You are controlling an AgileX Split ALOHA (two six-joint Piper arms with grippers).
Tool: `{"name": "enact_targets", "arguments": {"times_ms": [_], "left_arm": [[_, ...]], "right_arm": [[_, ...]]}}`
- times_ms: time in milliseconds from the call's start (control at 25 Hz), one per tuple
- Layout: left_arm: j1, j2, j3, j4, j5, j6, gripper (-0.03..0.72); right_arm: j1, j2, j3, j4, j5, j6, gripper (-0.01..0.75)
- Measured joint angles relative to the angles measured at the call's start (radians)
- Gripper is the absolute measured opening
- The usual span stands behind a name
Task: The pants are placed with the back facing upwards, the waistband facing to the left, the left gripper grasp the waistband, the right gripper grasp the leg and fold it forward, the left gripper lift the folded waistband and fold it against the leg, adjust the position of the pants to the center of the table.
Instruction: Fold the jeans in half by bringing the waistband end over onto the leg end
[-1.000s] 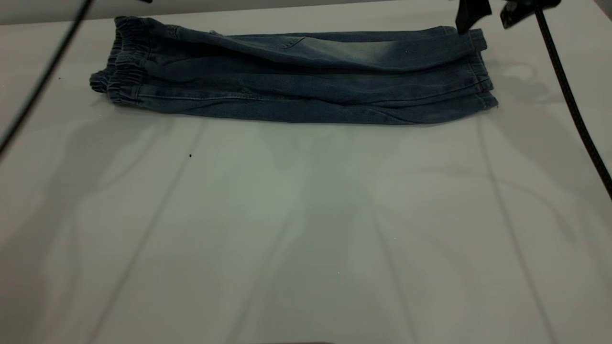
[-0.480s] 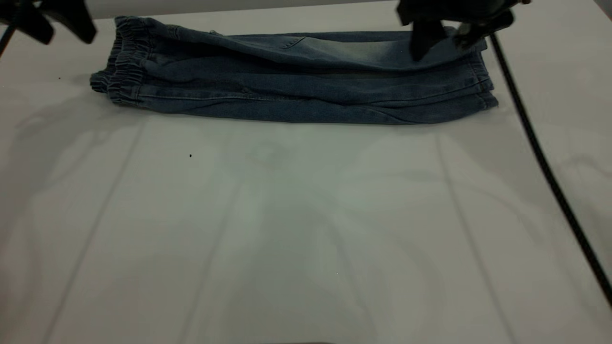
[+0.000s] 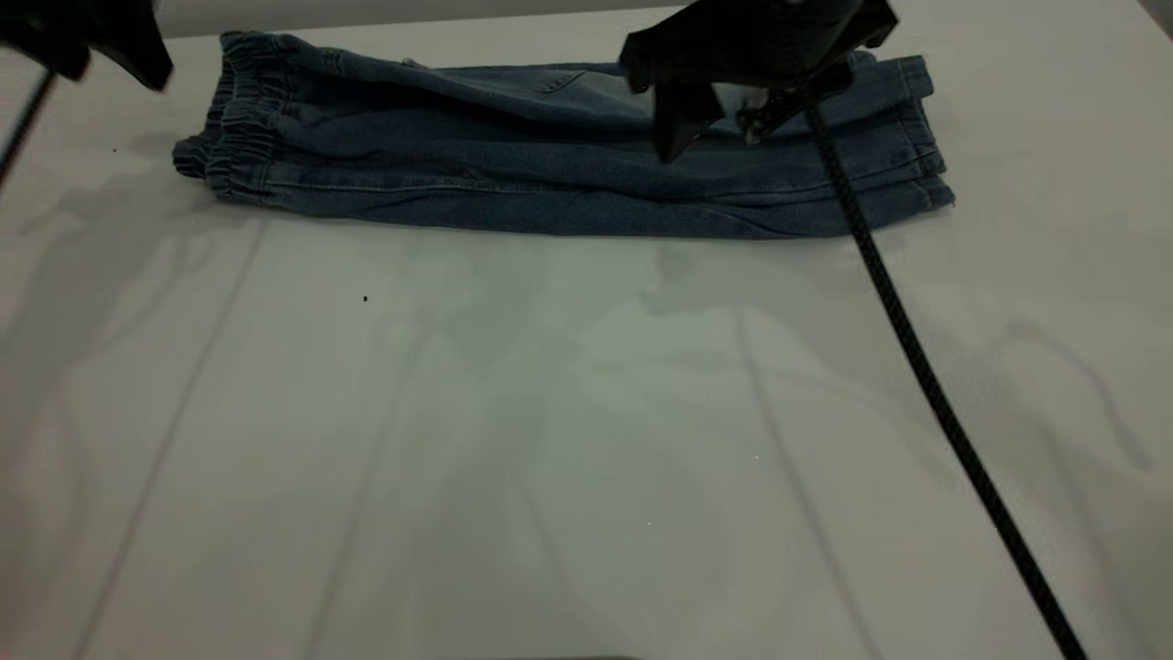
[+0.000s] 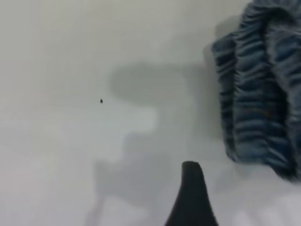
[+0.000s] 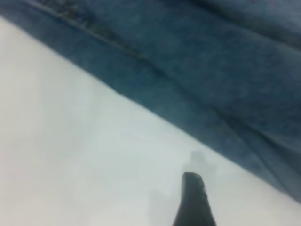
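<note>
Your right gripper (image 3: 719, 128) hangs parted over the folded pants (image 3: 550, 174); your left gripper (image 3: 101, 46), also parted, hovers beside the waistband (image 3: 229, 137).

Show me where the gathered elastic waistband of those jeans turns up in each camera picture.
Exterior view: waistband at the far left end of the pants.
Left wrist view: waistband, ruffled, along one edge beside bare table.
Right wrist view: not in it; only plain denim.
Shared landmark: small dark speck on the table.
</note>
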Motion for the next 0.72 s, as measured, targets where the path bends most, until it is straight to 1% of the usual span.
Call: {"name": "enact_targets", "arguments": {"times_ms": [120,240,400,560,720], "left_arm": [[0.0,0.06,0.0,-0.029,-0.056,-0.042,0.508],[0.0,0.108,-0.002,-0.075,-0.075,-0.069,0.508],[0.001,0.155,-0.036,-0.145,-0.072,-0.075,0.508],[0.001,0.169,-0.08,-0.169,-0.059,-0.076,0.508],[0.001,0.169,-0.142,-0.186,-0.001,-0.076,0.508]], "right_arm": [[0.001,0.0,0.0,0.005,0.002,-0.003,0.432],[0.001,0.0,0.0,0.008,0.004,-0.004,0.432],[0.001,0.0,0.0,0.008,0.004,-0.004,0.432],[0.001,0.0,0.0,0.008,0.004,-0.007,0.432],[0.001,0.0,0.0,0.008,0.003,-0.007,0.432]]}}
